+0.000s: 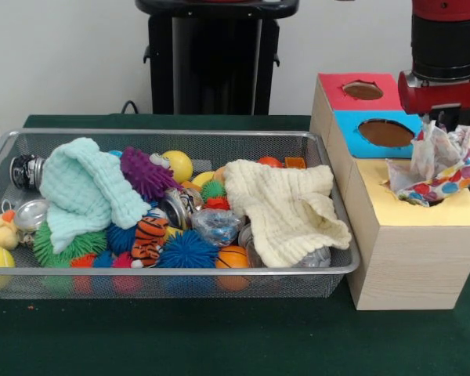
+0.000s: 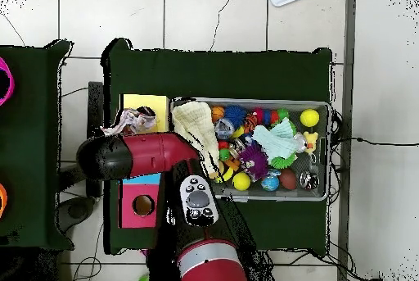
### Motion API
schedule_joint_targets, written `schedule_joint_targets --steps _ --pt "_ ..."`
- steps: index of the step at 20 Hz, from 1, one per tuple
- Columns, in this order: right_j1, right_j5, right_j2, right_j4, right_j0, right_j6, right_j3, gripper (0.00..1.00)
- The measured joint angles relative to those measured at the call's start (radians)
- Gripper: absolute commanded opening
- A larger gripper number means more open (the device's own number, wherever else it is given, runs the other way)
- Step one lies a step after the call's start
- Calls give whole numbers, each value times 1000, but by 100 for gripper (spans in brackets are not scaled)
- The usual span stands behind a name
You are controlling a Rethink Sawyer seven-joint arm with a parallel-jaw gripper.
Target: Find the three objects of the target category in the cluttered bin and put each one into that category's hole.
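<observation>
Printed cloth: I see one thin white piece with red, blue and yellow blotches (image 1: 433, 168), bunched over the yellow-faced hole (image 1: 411, 196), part sunk in and part standing proud above the box top. In the overhead view the same cloth (image 2: 127, 120) sits at the yellow box's end.

Pincer: the arm (image 1: 446, 63) comes down right behind the cloth, but its tips are hidden by the fabric; I cannot tell whether it grips anything or how wide it stands.

Boxes: three in a row beside the bin, faced yellow, blue (image 1: 385, 133) and red (image 1: 362, 90); the yellow one is nearest the camera in the front view.

Bin: the wire mesh basket (image 1: 172, 270) lies just beside the boxes and is crowded.

Count, target pieces: three visible, one at the hole and two in the bin, the mint-green and cream cloths.

Count, thick cloths: two, a mint-green waffle cloth (image 1: 82, 192) and a cream waffle cloth (image 1: 286, 207).

Count, rest: many spiky balls, some cans, a striped tiger toy (image 1: 150, 235); too tangled to number.

Risk: I judge the cloth could snag on the rough edge and stay draped outside, or lift back out with the arm if fabric clings.

Risk, search: toys may hide under the thick cloths, and a blind grab could bring up one of those.
</observation>
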Motion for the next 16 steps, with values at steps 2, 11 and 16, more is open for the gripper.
schedule_joint_targets --steps 2,11,16 --pt "-2 0 1 -12 -10 0 0 0" --pt "-6 0 1 -44 -60 0 6 0" --pt "-13 0 0 -47 -100 0 20 0"
